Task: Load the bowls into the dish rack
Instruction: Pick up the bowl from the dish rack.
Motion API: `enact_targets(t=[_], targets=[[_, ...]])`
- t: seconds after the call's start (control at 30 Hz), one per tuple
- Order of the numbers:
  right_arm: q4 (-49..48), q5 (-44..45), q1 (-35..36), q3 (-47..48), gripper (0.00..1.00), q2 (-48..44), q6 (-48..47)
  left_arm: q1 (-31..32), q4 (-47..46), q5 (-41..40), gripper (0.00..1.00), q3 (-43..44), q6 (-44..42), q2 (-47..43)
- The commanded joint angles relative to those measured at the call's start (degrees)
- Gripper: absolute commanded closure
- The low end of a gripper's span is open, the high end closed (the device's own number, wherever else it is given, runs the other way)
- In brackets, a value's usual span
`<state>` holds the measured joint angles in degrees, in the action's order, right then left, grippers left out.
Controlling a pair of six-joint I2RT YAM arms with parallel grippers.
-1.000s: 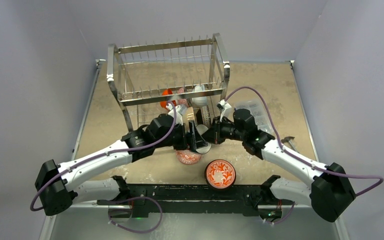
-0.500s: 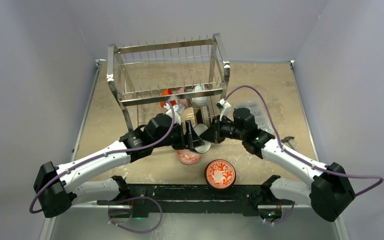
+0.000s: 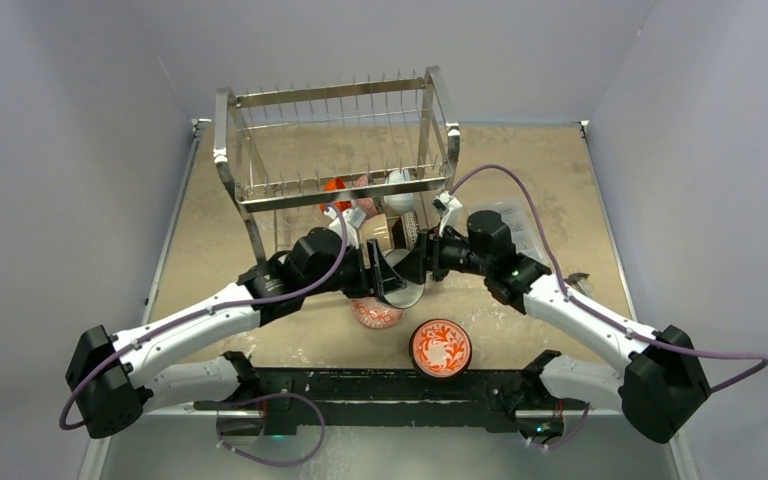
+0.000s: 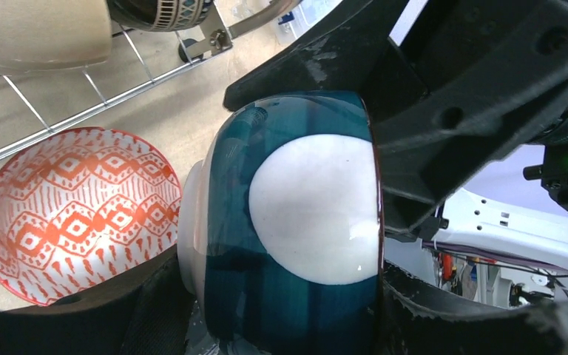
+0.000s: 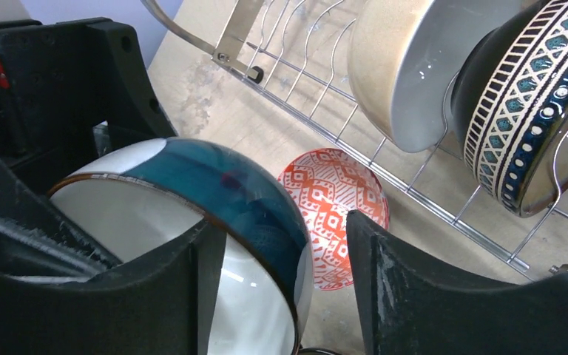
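Note:
A blue bowl (image 3: pixel 401 277) with a white inside hangs on its side in front of the dish rack (image 3: pixel 340 150), between both arms. My left gripper (image 4: pixel 281 314) is shut on it, one finger against its foot and the other against its rim. In the right wrist view the blue bowl (image 5: pixel 214 185) has one finger of my right gripper (image 5: pixel 281 244) inside it. The other finger stands apart from the wall, so the jaws are open. The rack's lower tier holds a tan bowl (image 5: pixel 392 66), a black patterned bowl (image 5: pixel 518 111) and an orange one (image 3: pixel 332 190).
A red-and-white diamond-patterned bowl (image 4: pixel 74 214) sits on the table right under the held bowl. An orange floral bowl (image 3: pixel 441 347) stands near the front edge. A clear plastic box (image 3: pixel 510 222) lies right of the rack. The rack's front wire (image 5: pixel 325 96) runs close behind the grippers.
My right gripper's jaws have opened off the blue bowl's wall. My left gripper's jaws have narrowed onto the bowl. Both arms have barely shifted.

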<state>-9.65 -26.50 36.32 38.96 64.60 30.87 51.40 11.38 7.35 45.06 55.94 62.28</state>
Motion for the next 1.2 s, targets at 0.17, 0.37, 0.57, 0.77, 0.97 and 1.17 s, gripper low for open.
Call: enact_targets(t=[0.17, 0.37, 0.57, 0.77, 0.97, 1.17], targets=[[1.07, 2.47, 0.07, 2.68, 0.28, -0.22, -0.14, -5.03, -6.59, -0.98, 1.0, -3.25, 2.65, -4.96], [2.67, 4.93, 0.07, 3.42, 0.28, -0.39, -0.25, -7.03, -6.69, 0.05, 1.0, -4.76, 3.1, -5.33], [6.18, 14.01, 0.07, 3.78, 0.16, -5.32, -0.53, -10.31, -5.21, 0.98, 1.0, -6.59, 4.02, -6.21], [9.47, 25.24, 0.07, 2.09, 0.13, -13.0, 1.19, -14.86, -4.26, 3.65, 1.0, -8.46, 4.18, -7.96], [13.91, 34.52, 0.07, 1.83, 0.11, -17.32, 2.1, -19.63, -1.17, 6.62, 1.0, -8.22, 1.77, -9.47], [13.49, 35.43, 0.01, 2.92, 0.1, -12.68, 0.55, -24.23, 1.11, 10.21, 1.0, -8.7, -0.3, -10.13]])
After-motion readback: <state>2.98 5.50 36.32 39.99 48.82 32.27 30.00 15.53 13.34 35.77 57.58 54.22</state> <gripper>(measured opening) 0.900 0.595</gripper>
